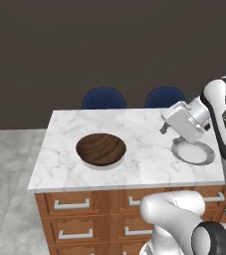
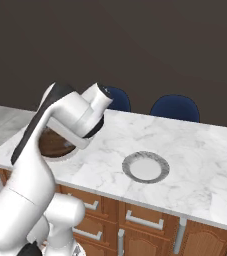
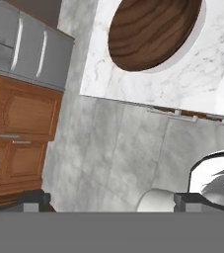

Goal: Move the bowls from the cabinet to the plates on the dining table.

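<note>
Wood-grain bowl (image 1: pixel 101 149) upright on plate (image 1: pixel 102 166) — round; no long axis

Dark brown wood-grain bowl (image 1: pixel 101 149) on a white, grey-veined marble table (image 1: pixel 144 129); blue chairs (image 1: pixel 103 98) behind.

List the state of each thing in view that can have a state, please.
Wooden bowl: upright, empty, set on a plate on the marble dining table.
Second plate: bare, no bowl on it.
Gripper: open, holding nothing.
Table drawers: shut.
</note>
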Tool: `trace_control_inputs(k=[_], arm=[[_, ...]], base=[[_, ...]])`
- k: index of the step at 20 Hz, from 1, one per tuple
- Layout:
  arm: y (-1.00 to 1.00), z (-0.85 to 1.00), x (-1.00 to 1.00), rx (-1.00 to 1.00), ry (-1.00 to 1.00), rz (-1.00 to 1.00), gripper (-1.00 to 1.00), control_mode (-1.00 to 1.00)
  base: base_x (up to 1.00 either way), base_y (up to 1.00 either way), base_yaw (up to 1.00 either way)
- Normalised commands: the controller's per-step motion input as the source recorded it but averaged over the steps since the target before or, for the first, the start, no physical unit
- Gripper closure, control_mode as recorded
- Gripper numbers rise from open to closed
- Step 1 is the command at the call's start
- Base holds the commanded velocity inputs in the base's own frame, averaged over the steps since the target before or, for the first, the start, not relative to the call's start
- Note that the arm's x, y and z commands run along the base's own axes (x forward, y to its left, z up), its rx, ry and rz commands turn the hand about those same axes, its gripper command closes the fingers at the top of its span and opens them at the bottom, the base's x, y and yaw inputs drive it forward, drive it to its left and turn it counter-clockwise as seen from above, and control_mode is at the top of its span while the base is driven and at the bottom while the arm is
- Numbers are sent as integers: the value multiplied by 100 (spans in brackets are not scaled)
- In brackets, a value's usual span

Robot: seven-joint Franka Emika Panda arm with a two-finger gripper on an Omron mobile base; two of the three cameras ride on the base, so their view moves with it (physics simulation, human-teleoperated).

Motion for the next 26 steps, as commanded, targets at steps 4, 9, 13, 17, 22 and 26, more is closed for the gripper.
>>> trace_control_inputs(k=[4, 9, 13, 17, 22, 26], arm=[[17, 31, -35, 4, -8, -12, -100, -100], [28, 27, -26, 0, -15, -11, -100, -100], [1, 23, -15, -4, -7, -13, -100, -100], [-19, 25, -5, -5, 1, -13, -100, -100], [-17, 18, -8, -2, 10, -10, -100, -100], [-2, 2, -9, -1, 24, -5, -100, -100]], base=[[0, 0, 0], [0, 0, 0], [0, 0, 0], [0, 0, 0], [0, 0, 0], [0, 0, 0]])
